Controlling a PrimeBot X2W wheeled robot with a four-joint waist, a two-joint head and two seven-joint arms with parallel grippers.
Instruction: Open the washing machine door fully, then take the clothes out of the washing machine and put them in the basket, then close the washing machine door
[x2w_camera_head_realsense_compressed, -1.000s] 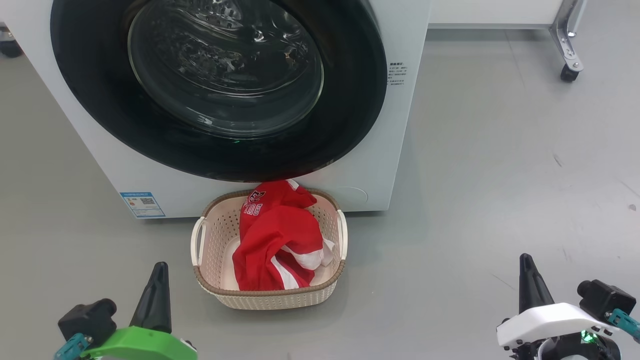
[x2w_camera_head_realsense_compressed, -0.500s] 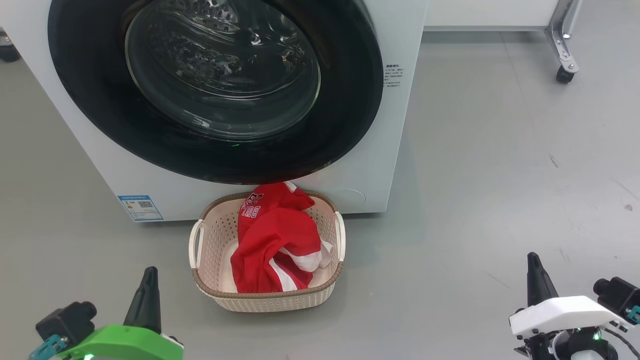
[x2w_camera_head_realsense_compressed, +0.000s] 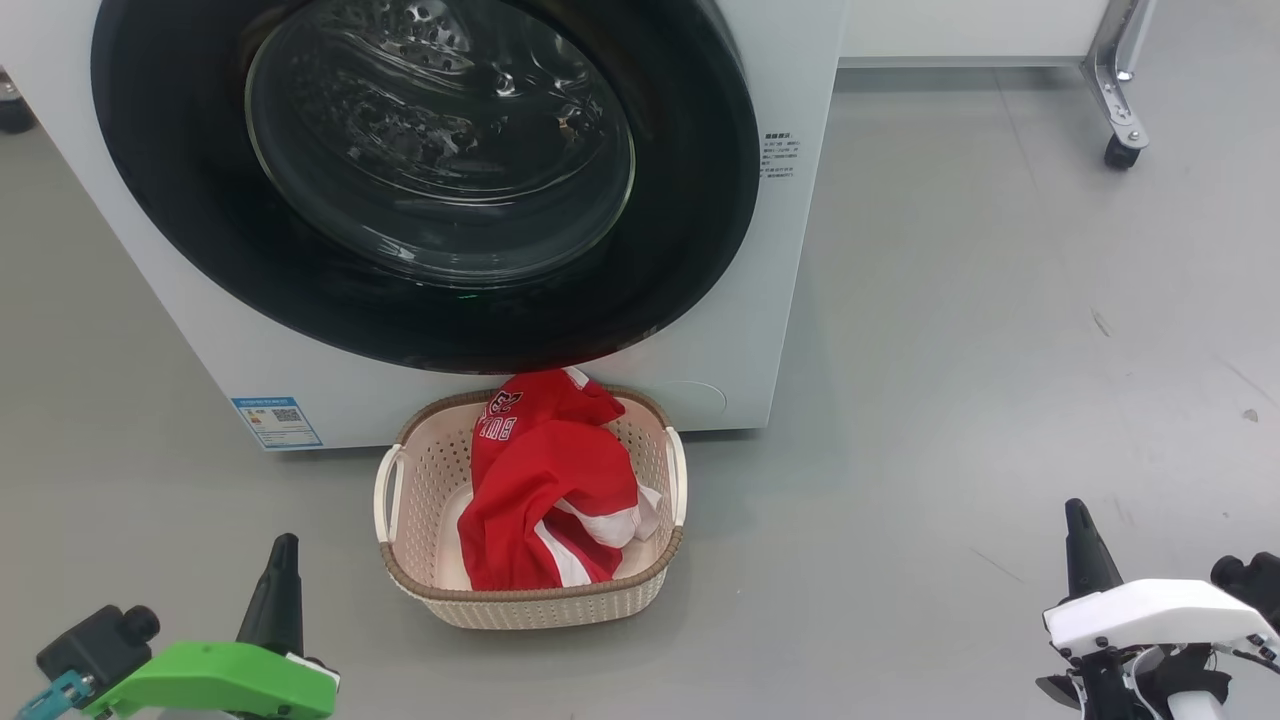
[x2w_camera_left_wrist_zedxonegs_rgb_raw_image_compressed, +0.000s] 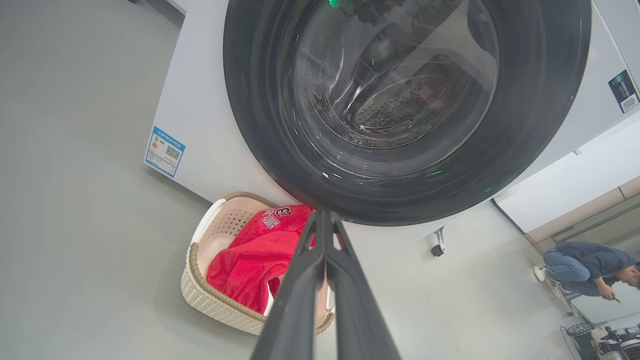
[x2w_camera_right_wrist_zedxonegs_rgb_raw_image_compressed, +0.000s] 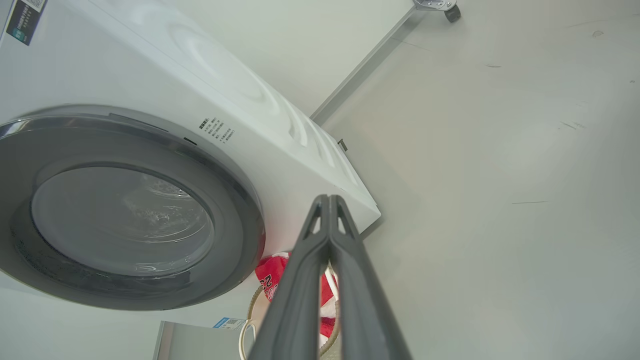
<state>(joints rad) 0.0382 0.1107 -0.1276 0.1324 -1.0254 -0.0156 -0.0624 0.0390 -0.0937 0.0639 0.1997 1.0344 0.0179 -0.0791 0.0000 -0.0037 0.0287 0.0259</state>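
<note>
Your left gripper (x2w_camera_head_realsense_compressed: 282, 560) sits low at the near left, fingers pressed together on nothing. Your right gripper (x2w_camera_head_realsense_compressed: 1080, 530) mirrors it at the near right, closed and empty. The red jersey (x2w_camera_head_realsense_compressed: 545, 480) is heaped in the cream basket (x2w_camera_head_realsense_compressed: 520, 592), which stands on the floor just in front of the washing machine (x2w_camera_head_realsense_compressed: 780, 300), right under the washing machine door (x2w_camera_head_realsense_compressed: 440, 150). That door looks flush with the white front. You're on the closing step, and it's likely done. Next, check the latch. If it hasn't caught, press the black ring with closed fingertips, clear of the jersey's top edge.
</note>
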